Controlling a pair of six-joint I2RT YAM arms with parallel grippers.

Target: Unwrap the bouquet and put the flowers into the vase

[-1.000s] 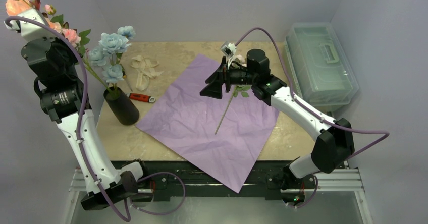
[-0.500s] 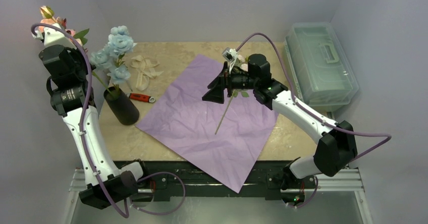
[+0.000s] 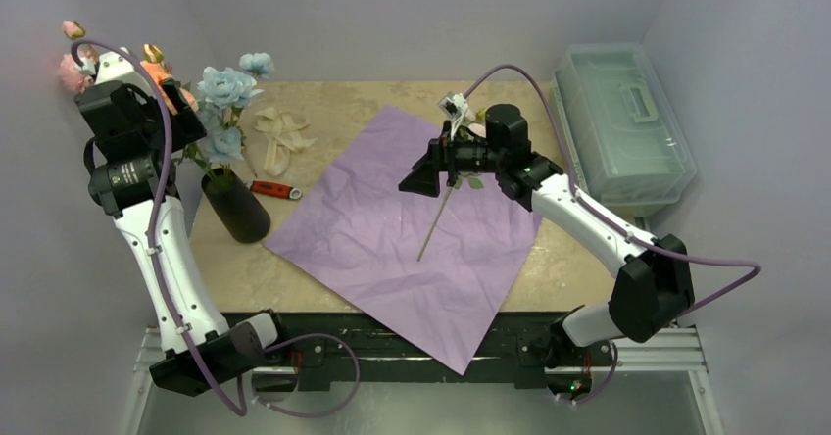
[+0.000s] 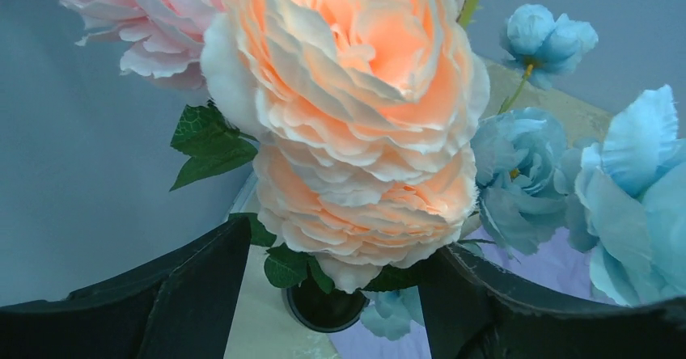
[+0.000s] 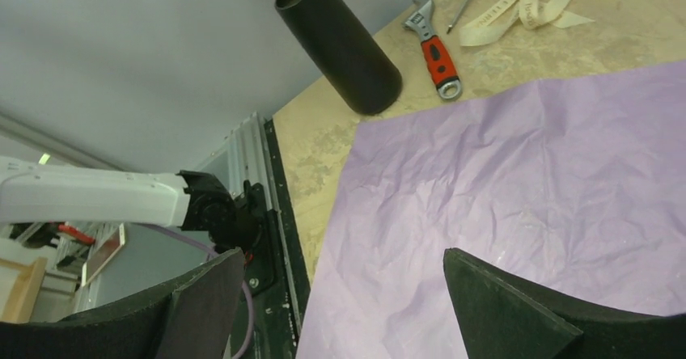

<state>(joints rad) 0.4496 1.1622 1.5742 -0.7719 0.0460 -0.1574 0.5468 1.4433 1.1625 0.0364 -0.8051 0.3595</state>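
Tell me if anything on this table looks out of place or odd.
A red-handled wrench lies beside the dark vase, a tool with no part in arranging flowers. One long stem also lies alone on the lilac paper, apart from the blue blooms in the vase.

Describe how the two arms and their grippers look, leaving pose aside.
Both the left arm and right arm have white links with black joints and bases. A purple cable loops along each. The left gripper and right gripper have flat black wedge-shaped fingers.
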